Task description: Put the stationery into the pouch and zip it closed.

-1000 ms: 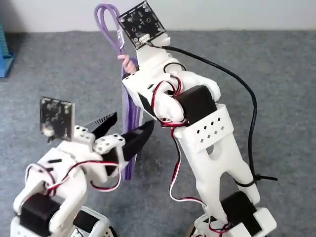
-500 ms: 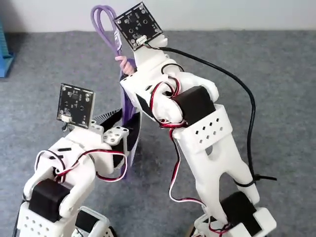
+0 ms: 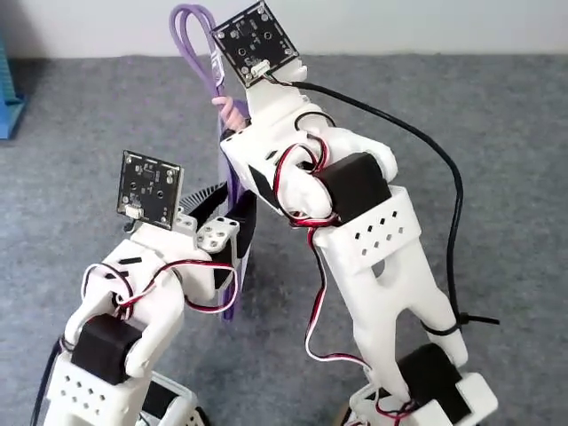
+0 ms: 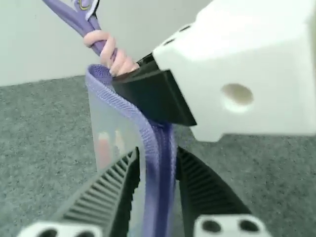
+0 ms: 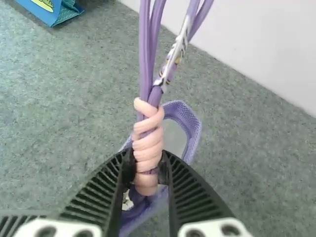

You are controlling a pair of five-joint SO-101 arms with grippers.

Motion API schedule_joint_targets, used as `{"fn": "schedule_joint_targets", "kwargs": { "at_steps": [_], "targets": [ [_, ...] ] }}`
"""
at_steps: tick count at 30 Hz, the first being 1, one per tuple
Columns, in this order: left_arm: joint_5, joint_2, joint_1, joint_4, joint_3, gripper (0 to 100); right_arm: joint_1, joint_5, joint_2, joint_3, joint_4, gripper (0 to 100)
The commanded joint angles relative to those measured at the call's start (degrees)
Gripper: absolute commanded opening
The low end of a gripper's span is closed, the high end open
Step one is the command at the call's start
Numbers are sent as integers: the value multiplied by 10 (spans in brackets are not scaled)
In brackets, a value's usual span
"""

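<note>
Two arms meet on one pouch (image 3: pixel 231 182), which is held upright just 11 o'clock of centre in the high view, above the grey tabletop (image 3: pixel 497 133). The right arm comes up from 5 o'clock and the left arm from 7 o'clock.

The right pincer (image 5: pixel 146 160) is clenched on the pink coil (image 5: pixel 146 133) at the pouch's upper end. The coil wraps a purple cord loop (image 5: pixel 148 49) that sticks up toward 12 o'clock. It looks like the zip pull, though I can't confirm that.

The left pincer (image 4: pixel 157 158) is closing on the pouch lower down, one jaw on each side of the purple zip edge but not yet pressed against it.

The pouch has a clear wall with purple edging. Pale pink and white shapes (image 4: pixel 104 143) show through the wall, probably stationery already inside, but they are too faint to name.

A blue item (image 3: pixel 7 98) sits at the 9 o'clock edge, well apart from the pouch. I can't tell what it is.

Progress, as a judgement: loading looks done, since something is inside and neither pincer carries a loose item. The task is at the zipping stage, with one pincer closing on the edge and the other on the pull. The arms hide most of the zip line, so I can't tell how much of it is shut. What's left is to finish closing the zip, then release the pouch.
</note>
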Motion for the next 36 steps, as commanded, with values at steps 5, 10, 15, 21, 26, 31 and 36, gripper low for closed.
{"fn": "schedule_joint_targets", "kwargs": {
  "at_steps": [5,10,15,21,26,31,36],
  "targets": [
    [-41,10,-3,82,-24,11,5,-2,-24,-9,-10,7],
    [-42,10,0,205,-96,10,58,-1,0,12,-88,7],
    [-45,10,-4,256,-129,9,95,-1,46,17,-148,7],
    [-44,-40,-4,267,-131,9,129,0,108,17,-215,7],
    [-45,-65,-4,308,-122,9,144,33,150,16,-274,7],
    [-45,-96,-4,316,-102,9,148,56,184,15,-320,7],
    [-45,-114,-4,316,-77,9,147,55,201,15,-322,7]
  ]
}}
